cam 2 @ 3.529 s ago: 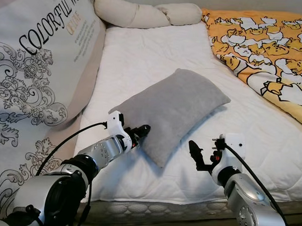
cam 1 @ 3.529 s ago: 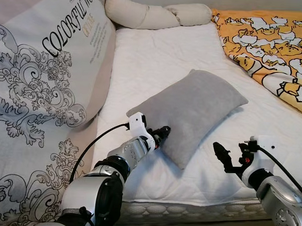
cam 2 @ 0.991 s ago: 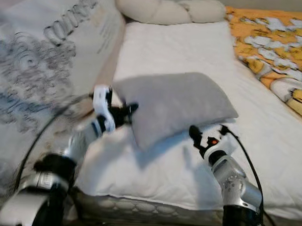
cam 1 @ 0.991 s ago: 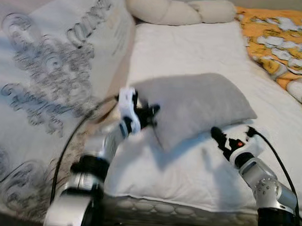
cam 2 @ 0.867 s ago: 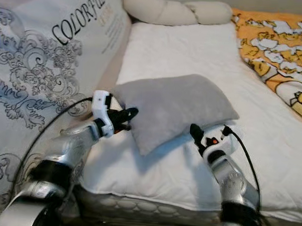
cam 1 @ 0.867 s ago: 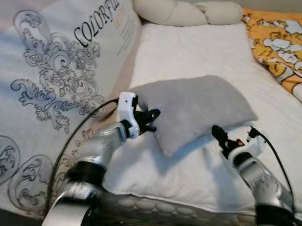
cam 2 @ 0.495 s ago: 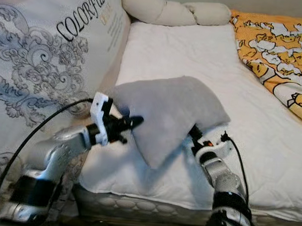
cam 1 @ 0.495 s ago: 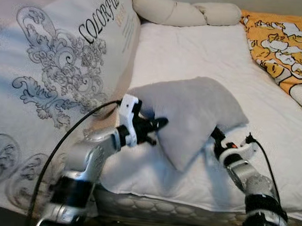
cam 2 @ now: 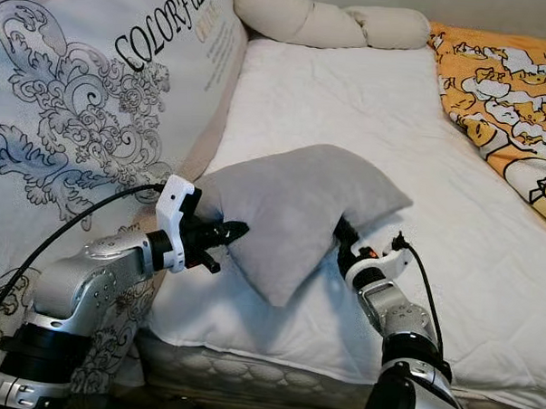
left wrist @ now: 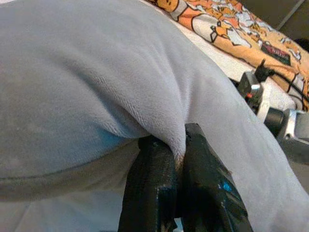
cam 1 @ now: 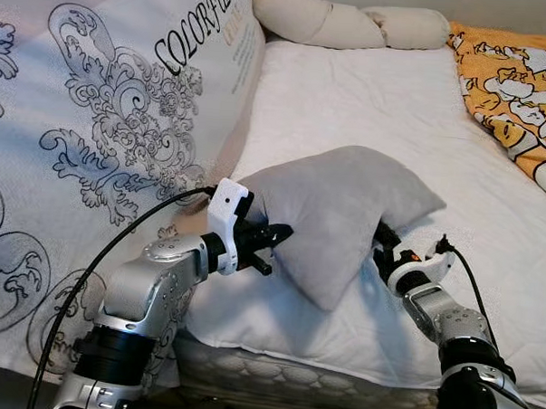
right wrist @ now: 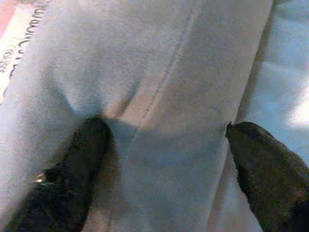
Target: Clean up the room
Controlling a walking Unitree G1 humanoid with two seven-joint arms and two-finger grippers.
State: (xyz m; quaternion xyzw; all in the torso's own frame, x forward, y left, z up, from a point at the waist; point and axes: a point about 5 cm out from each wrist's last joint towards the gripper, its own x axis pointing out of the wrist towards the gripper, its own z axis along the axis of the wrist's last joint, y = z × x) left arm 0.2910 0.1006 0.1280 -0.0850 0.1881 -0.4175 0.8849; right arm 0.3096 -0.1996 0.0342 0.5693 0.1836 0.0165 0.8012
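Note:
A grey pillow (cam 1: 336,212) on the white mattress (cam 1: 350,99) is bunched into a hump, its near corner hanging down. My left gripper (cam 1: 276,236) is shut on the pillow's left edge; in the left wrist view both black fingers (left wrist: 203,188) pinch a fold of grey fabric (left wrist: 96,87). My right gripper (cam 1: 381,238) is pushed in under the pillow's right side, its tips hidden by the fabric. Seen from the right wrist, the gripper (right wrist: 164,128) is open, with its fingers (right wrist: 82,159) spread wide against the pillow (right wrist: 159,72).
A big white cushion (cam 1: 123,116) printed with grey scrolls and "COLORFUL" leans along the bed's left side. A cream knotted pillow (cam 1: 344,22) lies at the head. A yellow duck-print blanket (cam 1: 523,80) covers the right. The mattress's front edge (cam 1: 319,388) is just below my arms.
The pillow lay flat 3.5 s ago; it is now raised and folded into a hump. My right gripper has moved left, under the pillow. The camera has shifted.

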